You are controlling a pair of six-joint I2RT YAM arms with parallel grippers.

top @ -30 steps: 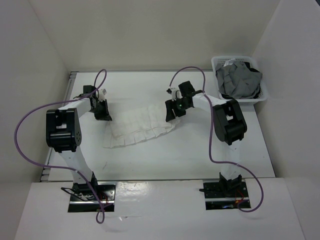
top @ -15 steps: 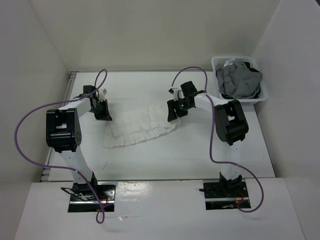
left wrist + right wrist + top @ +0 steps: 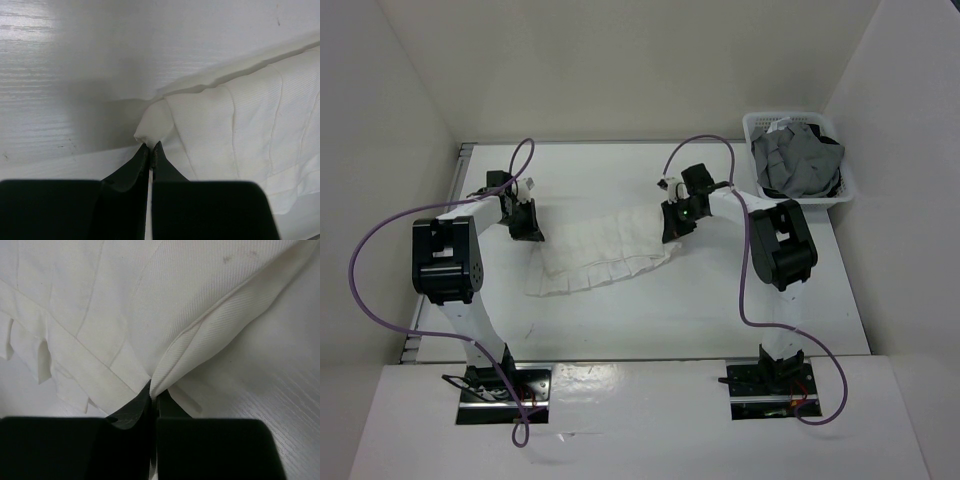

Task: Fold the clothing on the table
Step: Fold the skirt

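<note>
One skirt (image 3: 605,250) on one table (image 3: 650,320), both corners clamped (left gripper (image 3: 150,149), right gripper (image 3: 154,391)).

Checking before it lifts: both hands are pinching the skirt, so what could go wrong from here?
The left hand pinches only the very tip of a skirt corner, so it may slip free on lifting. The right hand grips a raised fold near the edge, perhaps one layer only, so the skirt could lift unevenly.
</note>
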